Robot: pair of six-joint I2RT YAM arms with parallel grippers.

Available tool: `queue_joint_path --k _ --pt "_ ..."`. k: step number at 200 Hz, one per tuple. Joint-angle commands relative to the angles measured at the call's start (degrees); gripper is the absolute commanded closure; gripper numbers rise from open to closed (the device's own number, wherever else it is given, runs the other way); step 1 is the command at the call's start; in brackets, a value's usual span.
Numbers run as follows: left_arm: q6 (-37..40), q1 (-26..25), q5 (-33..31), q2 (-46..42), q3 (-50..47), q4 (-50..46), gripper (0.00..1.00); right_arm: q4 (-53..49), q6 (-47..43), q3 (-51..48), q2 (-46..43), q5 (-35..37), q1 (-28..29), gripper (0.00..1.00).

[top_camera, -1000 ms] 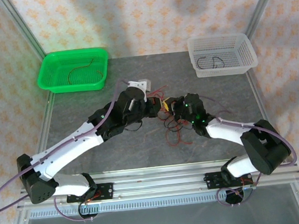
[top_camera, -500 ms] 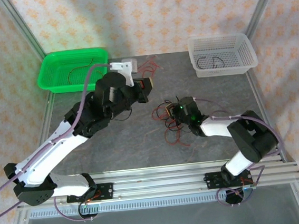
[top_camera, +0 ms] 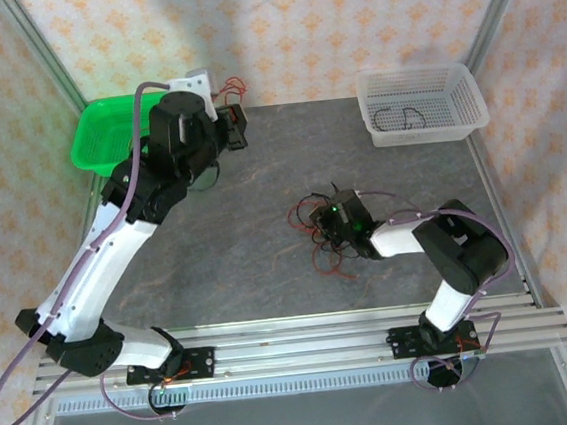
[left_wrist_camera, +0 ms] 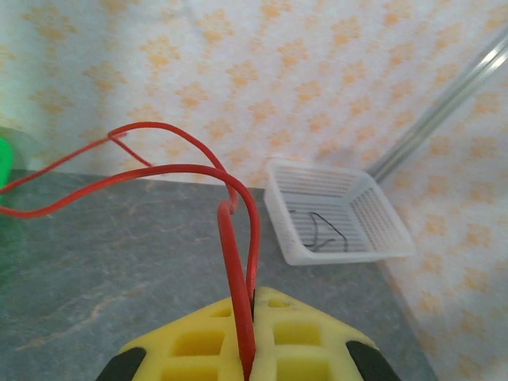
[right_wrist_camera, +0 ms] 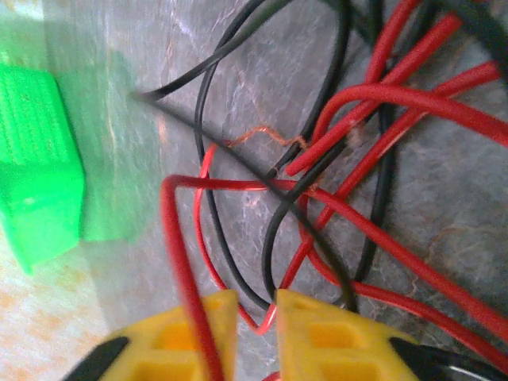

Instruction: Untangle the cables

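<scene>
Lying loose on the grey bench (top_camera: 219, 269): cables (top_camera: 325, 257), red and black strands in one tangle; right gripper (top_camera: 328, 218) resting upon that tangle, jaws almost together, a thin slit between them with a red strand in it; left gripper (top_camera: 234, 127) held high, well apart from the tangle, to its far left, jaws pressed together, pinching one red cable (left_wrist_camera: 238, 262) whose loops arch free above them; green basket (top_camera: 96, 140) further left of the tangle; white basket (top_camera: 376, 133) to the tangle's far right, one black cable (top_camera: 401, 118) inside.
</scene>
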Motion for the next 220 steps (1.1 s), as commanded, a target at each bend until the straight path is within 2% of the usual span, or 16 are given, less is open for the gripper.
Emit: queue_joint_path --k 1,40,63,100,108,163,220 --pt "2.80 4.63 3.98 2.21 4.40 -2.53 1.00 -7.49 -5.26 1.42 -2.90 2.98 1.08 0.64" --pt "3.78 14.82 9.70 8.26 8.72 -2.75 1.00 -17.49 -12.34 2.77 -10.21 6.76 3.19 0.29" --pt "3.94 20.26 12.91 12.09 10.32 -2.22 1.00 -22.96 -15.43 3.45 -15.21 8.54 4.59 0.21" --pt "2.20 28.72 17.92 16.25 10.47 0.82 1.00 -29.03 -19.44 3.29 -22.25 6.99 4.91 0.08" --pt "2.12 29.69 17.42 16.54 9.99 1.91 1.00 -30.05 -20.05 3.17 -23.76 6.72 4.96 0.00" --pt "1.38 32.89 14.64 21.99 9.69 5.69 1.00 -34.33 -21.96 3.25 -31.22 6.14 4.99 0.00" --pt "2.23 34.28 6.81 28.11 10.61 5.82 1.00 -36.19 -22.33 3.71 -33.20 5.88 5.00 0.00"
